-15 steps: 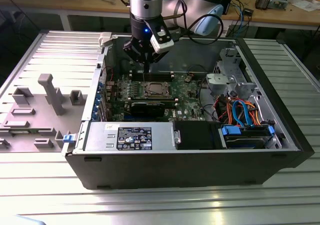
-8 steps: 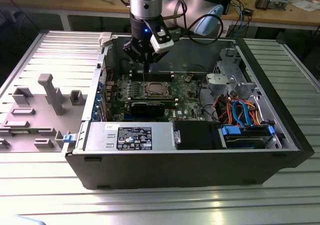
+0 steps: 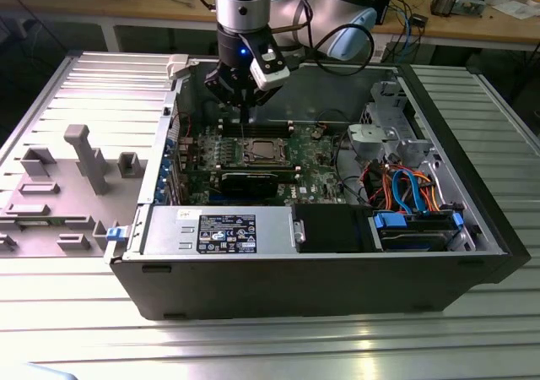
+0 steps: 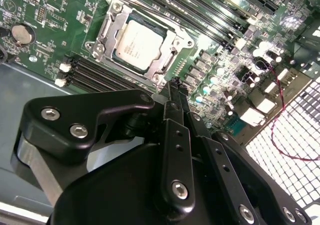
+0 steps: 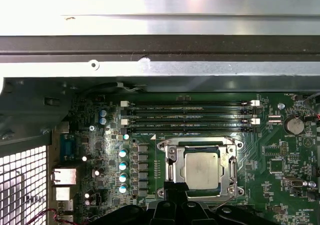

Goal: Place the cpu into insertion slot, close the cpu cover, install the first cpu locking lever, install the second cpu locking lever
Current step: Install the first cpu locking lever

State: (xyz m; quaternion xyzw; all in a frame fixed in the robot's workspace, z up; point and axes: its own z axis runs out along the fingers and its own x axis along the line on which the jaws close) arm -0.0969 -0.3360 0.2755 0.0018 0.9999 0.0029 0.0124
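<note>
The cpu point(image 4: 141, 45) lies seated under the lowered cpu cover point(image 4: 106, 32). The gripper point(image 4: 175, 85), jaws apparently pinched together and empty, hangs just beside the frame's edge. Locking levers likely need steady, square pressure.

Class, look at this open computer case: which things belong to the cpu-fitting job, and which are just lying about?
Belong to the job:
cpu, already seated
cpu cover, lying down around the cpu
gripper, poised close beside the cpu

Just lying about:
memory slots
coin battery
power supply
orange and blue cables
</note>
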